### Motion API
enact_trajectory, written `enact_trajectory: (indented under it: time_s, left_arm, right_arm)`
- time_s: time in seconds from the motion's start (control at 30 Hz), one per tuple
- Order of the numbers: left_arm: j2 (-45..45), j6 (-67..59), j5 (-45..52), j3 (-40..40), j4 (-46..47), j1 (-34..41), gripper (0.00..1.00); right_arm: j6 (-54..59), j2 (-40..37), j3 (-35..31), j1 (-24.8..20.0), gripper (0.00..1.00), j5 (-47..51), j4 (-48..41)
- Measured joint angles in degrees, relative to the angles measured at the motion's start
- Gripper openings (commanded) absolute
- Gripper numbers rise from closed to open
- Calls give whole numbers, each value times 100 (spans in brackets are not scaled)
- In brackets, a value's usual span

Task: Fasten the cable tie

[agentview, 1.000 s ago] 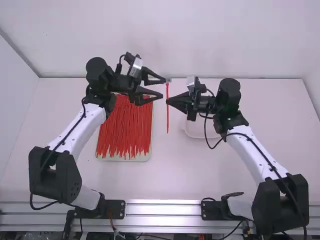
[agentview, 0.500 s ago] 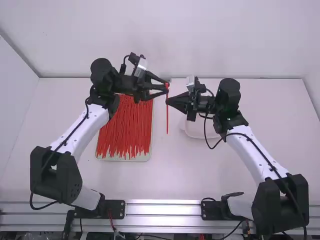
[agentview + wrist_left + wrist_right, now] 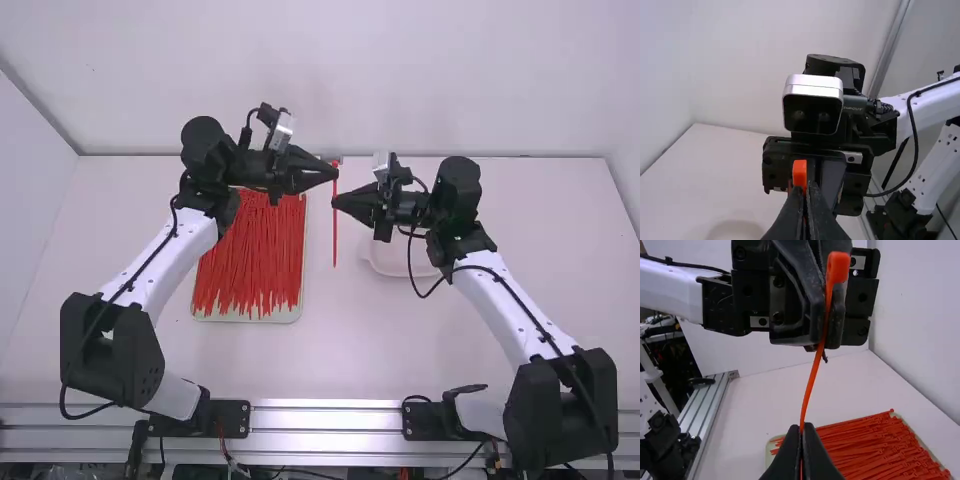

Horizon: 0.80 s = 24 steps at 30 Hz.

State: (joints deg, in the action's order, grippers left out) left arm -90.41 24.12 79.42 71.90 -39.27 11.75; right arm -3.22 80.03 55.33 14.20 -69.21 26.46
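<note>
Above the table, just off the tray's right edge near its far corner, one red cable tie hangs upright in the air, clear of the surface.

Grip: the left gripper has its fingers pressed together on the top end. In its wrist view the orange head stands just proud of the fingertips. The right gripper pinches the strap a little lower down, jaws closed flat on it. The tail dangles free below both.

Handling, my estimate: very light, thin and springy. It bends readily across its flat side, springs back if let go, and looks smooth enough to slide through a loose pinch. The head is the one stiff part and a sound place to hold. For threading, the tail wants gripping close to its tip, or it will flex away from the slot.

Surroundings: the tray carries a thick layer of spare red ties. A white bowl sits just right of the hanging tie, under the right arm.
</note>
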Motion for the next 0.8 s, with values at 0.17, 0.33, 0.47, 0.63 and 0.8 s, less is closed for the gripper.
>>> enact_trajectory:
  time_s: [0.17,0.33,0.47,0.63,0.8]
  left_arm:
    - [0,321,-256,0,0,-59,2]
    - [0,557,-426,0,2,-240,2]
    - [0,682,-520,0,136,-490,2]
    - [-2,680,-748,0,601,-664,2]
    - [-114,730,-743,155,719,-667,2]
  right_arm:
    - [17,0,0,0,99,-28,37]
    - [42,0,0,-17,98,-28,92]
    - [85,0,0,-17,98,-28,76]
    - [706,0,7,-52,99,-31,-426]
    - [1733,4,4,-70,98,-39,-684]
